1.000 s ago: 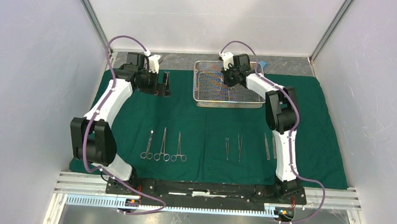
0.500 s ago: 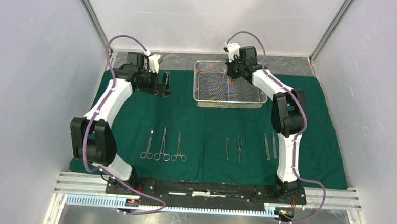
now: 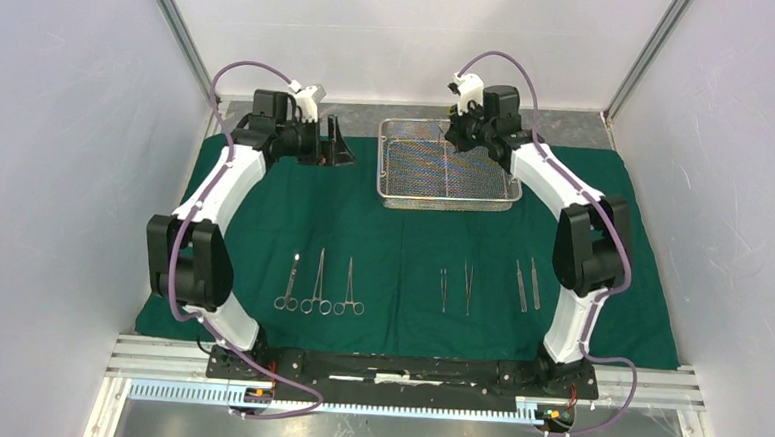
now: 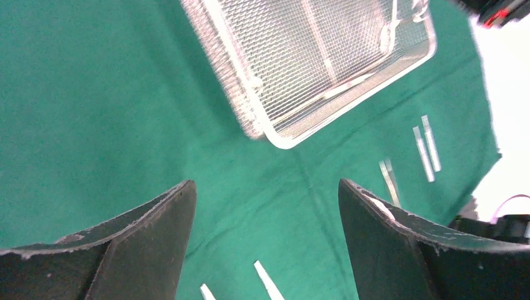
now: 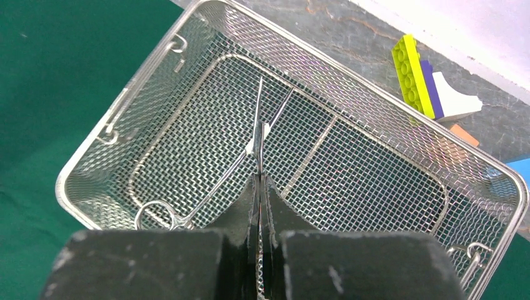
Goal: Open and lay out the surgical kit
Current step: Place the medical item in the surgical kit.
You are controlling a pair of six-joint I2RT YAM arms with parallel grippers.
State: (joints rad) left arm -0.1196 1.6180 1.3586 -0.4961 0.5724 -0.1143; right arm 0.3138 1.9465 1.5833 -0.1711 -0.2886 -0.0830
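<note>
The dark green cloth lies spread flat. At its back stands the silver wire-mesh tray. Three ring-handled clamps lie in a row at the front left, and tweezers lie at the front right. My right gripper hangs over the tray, shut on one arm of a ring-handled clamp whose tips splay apart above the mesh. My left gripper hovers open over bare cloth left of the tray, holding nothing.
Yellow-green, blue, white and orange blocks sit on the grey tabletop just behind the tray's far corner. White walls close in on both sides and at the back. The arms' bases stand at the near edge.
The right gripper has risen over the tray, staying shut. The left gripper has swung right and turned toward the tray.
</note>
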